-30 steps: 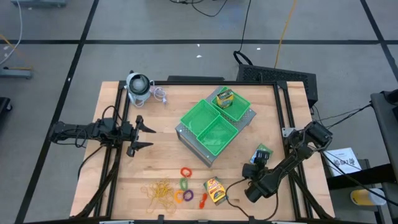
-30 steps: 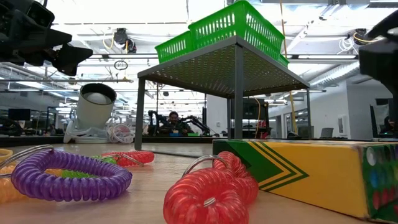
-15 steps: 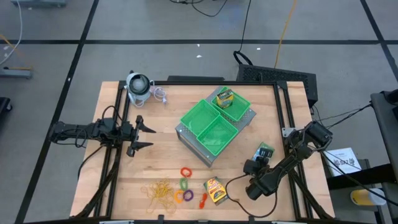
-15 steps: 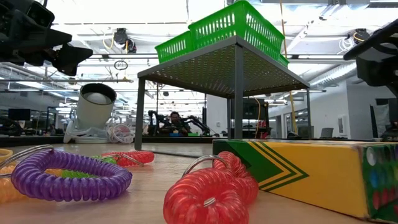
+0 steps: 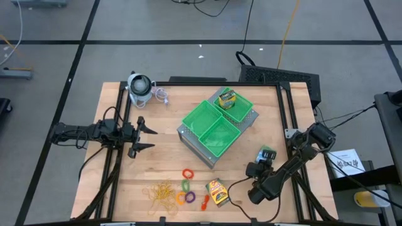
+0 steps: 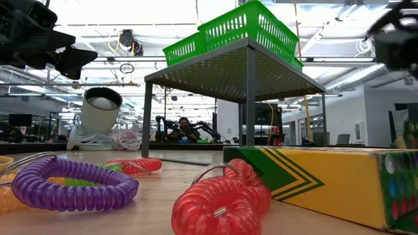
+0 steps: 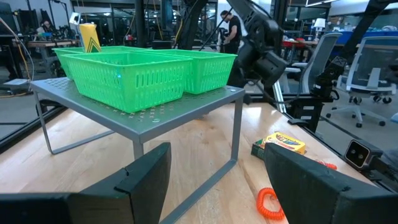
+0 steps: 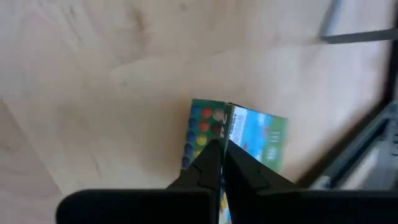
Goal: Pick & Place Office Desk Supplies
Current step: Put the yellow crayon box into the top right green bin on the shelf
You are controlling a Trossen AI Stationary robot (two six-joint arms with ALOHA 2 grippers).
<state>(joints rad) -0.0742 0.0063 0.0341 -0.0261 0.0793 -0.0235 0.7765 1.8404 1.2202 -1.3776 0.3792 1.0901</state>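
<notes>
A green-teal card box (image 8: 249, 138) lies near the table's right edge (image 5: 267, 153), and my right gripper (image 8: 222, 144) is shut at its near side. Another card box (image 5: 227, 98) stands in the far green tray (image 5: 242, 107). The yellow-orange box (image 5: 217, 192) lies on its side by the front edge, beside coloured coil rings (image 5: 186, 186) and a tangle of tan rubber bands (image 5: 160, 193). At the table's left my left gripper (image 5: 146, 133) waits level and open, holding nothing. My right gripper pinches the green-teal box at the thin ridge (image 8: 225, 127) where its dotted face and its blue-green face meet. The fingers (image 8: 208, 163) slant down onto it from the table's near right. The box sits tilted below the fingertips. I cannot tell whether it is clear of the table.
Three green trays stand on a grey perforated stand (image 5: 251, 119) at the table's middle. A grey-white round gadget (image 5: 139, 88) sits at the far left corner. In the low view the purple coil (image 6: 72, 186) and red coil (image 6: 219, 196) lie close in front.
My right gripper has shut at the green-teal box and risen a little, tipping slightly. The box has shifted a bit under it.
</notes>
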